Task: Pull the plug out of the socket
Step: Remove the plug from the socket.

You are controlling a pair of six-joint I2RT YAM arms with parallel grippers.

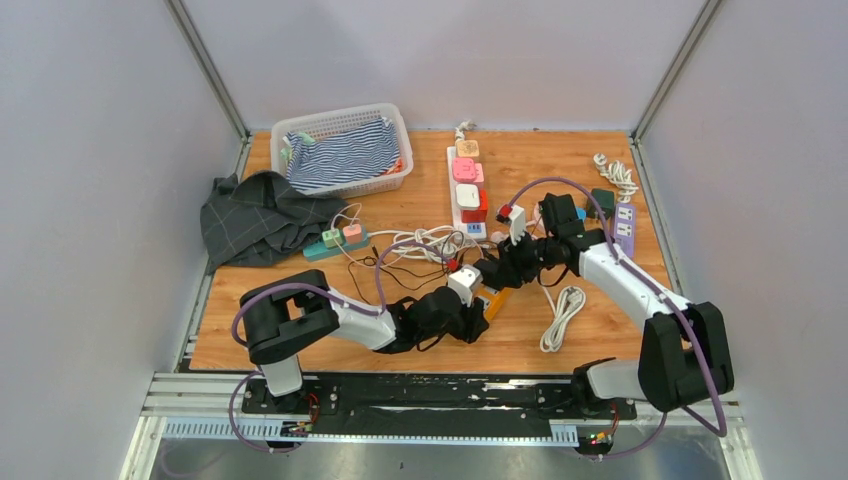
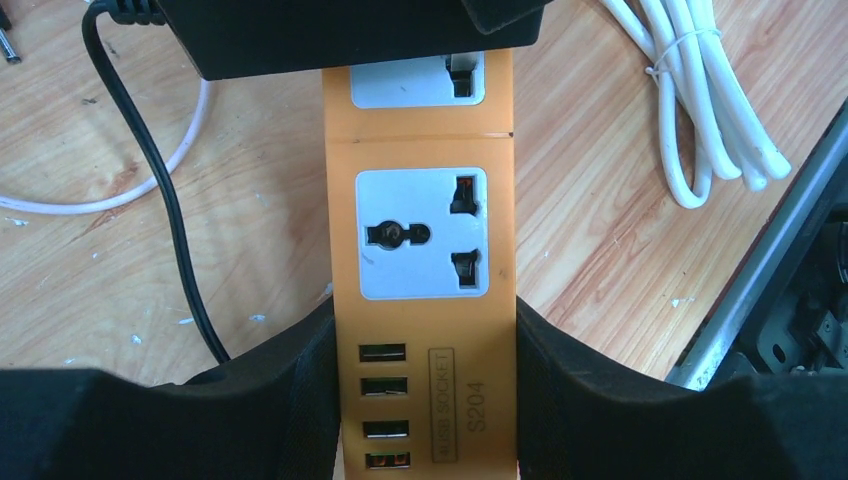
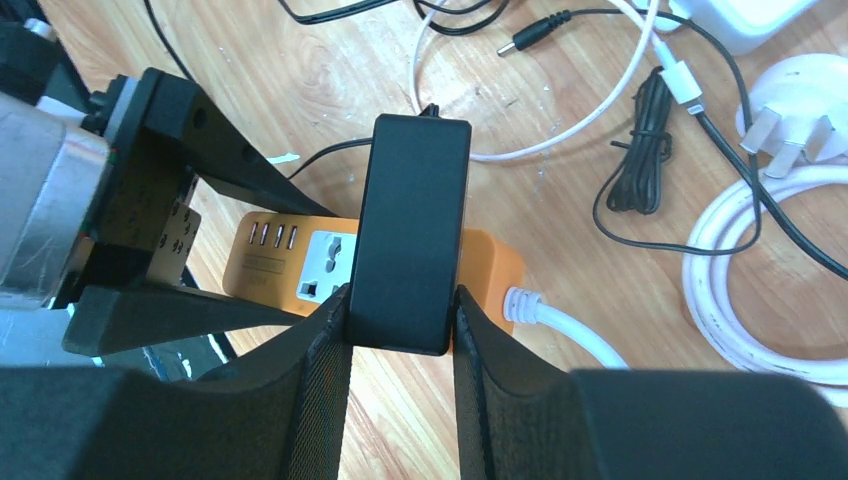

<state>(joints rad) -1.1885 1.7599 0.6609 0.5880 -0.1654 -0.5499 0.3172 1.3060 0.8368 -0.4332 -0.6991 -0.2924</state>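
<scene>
Left end effector (image 2: pixel 424 345) grips socket (image 2: pixel 420 152), right end effector (image 3: pixel 400 310) grips plug (image 3: pixel 410 200)

At the upper edge of the left wrist view the black rectangular plastic adapter plug (image 2: pixel 350 35) is cut off, partly covering a socket of the orange plastic power strip (image 2: pixel 338 250), whose near end leaves the bottom edge. From above, the strip seems mostly hidden.
</scene>
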